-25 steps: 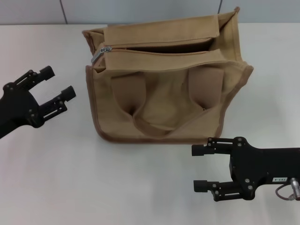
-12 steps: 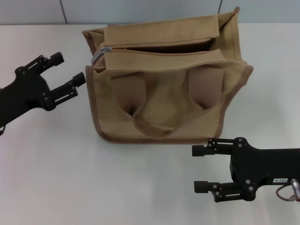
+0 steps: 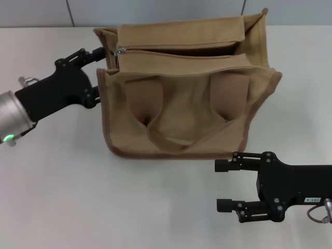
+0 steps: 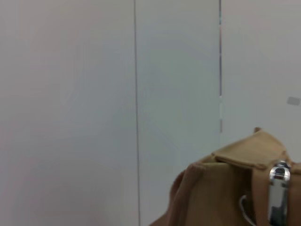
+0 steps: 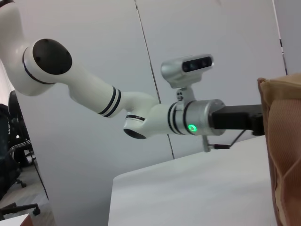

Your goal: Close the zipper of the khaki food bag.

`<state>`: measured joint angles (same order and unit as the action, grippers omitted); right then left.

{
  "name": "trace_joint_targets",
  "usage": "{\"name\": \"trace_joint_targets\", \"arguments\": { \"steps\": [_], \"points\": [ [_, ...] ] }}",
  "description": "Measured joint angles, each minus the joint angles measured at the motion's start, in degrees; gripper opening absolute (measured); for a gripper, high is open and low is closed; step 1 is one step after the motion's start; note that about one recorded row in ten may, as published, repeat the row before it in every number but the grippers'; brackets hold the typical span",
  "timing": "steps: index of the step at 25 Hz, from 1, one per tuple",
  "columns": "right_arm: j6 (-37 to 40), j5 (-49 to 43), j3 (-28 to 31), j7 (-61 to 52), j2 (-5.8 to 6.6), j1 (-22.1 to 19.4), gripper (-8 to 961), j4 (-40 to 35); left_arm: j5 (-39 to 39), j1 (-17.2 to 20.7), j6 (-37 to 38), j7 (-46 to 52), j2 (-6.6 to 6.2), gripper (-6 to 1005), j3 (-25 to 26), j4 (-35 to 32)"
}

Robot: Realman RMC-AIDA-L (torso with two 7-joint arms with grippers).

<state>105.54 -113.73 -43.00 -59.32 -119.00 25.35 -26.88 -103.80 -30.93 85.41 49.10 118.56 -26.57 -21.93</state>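
Observation:
The khaki food bag (image 3: 187, 98) stands on the white table, its handles folded over the front. Its zipper (image 3: 176, 53) gapes open along the top, with the silver pull tab (image 3: 121, 51) at the bag's left end. My left gripper (image 3: 98, 75) is open, its fingers spread against that left end, one fingertip close beside the pull tab. The left wrist view shows the bag's corner (image 4: 221, 193) and the pull tab (image 4: 278, 197) close up. My right gripper (image 3: 222, 185) is open and empty on the table in front of the bag's right corner.
The white table (image 3: 78, 197) ends at a grey panelled wall (image 3: 155, 10) right behind the bag. In the right wrist view the left arm (image 5: 155, 117) reaches to the bag's edge (image 5: 284, 141).
My left gripper has moved right and farther back, from out on the table up against the bag's left end by the pull tab. The bag shifted slightly. The right arm has hardly moved.

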Motion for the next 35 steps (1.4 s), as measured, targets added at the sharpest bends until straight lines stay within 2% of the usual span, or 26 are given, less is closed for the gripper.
{"name": "trace_joint_targets", "arguments": {
  "steps": [4, 10, 16, 26, 31, 35],
  "points": [
    [0.0, 0.0, 0.1, 0.0, 0.04, 0.0, 721, 0.0, 0.1, -1.6, -2.6, -0.2, 0.08, 792, 0.1, 1.1],
    [-0.1, 0.0, 0.2, 0.1, 0.09, 0.1, 719, 0.0, 1.2, -0.8, -1.1, -1.1, 0.07, 791, 0.2, 1.2],
    [-0.1, 0.0, 0.4, 0.1, 0.09, 0.3, 716, 0.0, 5.2, 1.2, 0.7, -1.0, -0.06, 543, 0.2, 1.2],
    [-0.3, 0.0, 0.4, 0.1, 0.09, 0.5, 711, 0.0, 5.4, 1.7, 2.8, -1.4, -0.08, 111, -0.1, 1.2],
    [-0.4, 0.0, 0.4, 0.1, 0.09, 0.4, 709, 0.0, 5.5, 1.6, 2.9, -1.3, 0.0, -2, 0.0, 1.2],
    [-0.5, 0.4, 0.4, 0.1, 0.07, 0.3, 707, 0.0, 6.9, 1.9, 3.7, -0.9, -0.08, 15, 0.3, 1.2]
  ]
}}
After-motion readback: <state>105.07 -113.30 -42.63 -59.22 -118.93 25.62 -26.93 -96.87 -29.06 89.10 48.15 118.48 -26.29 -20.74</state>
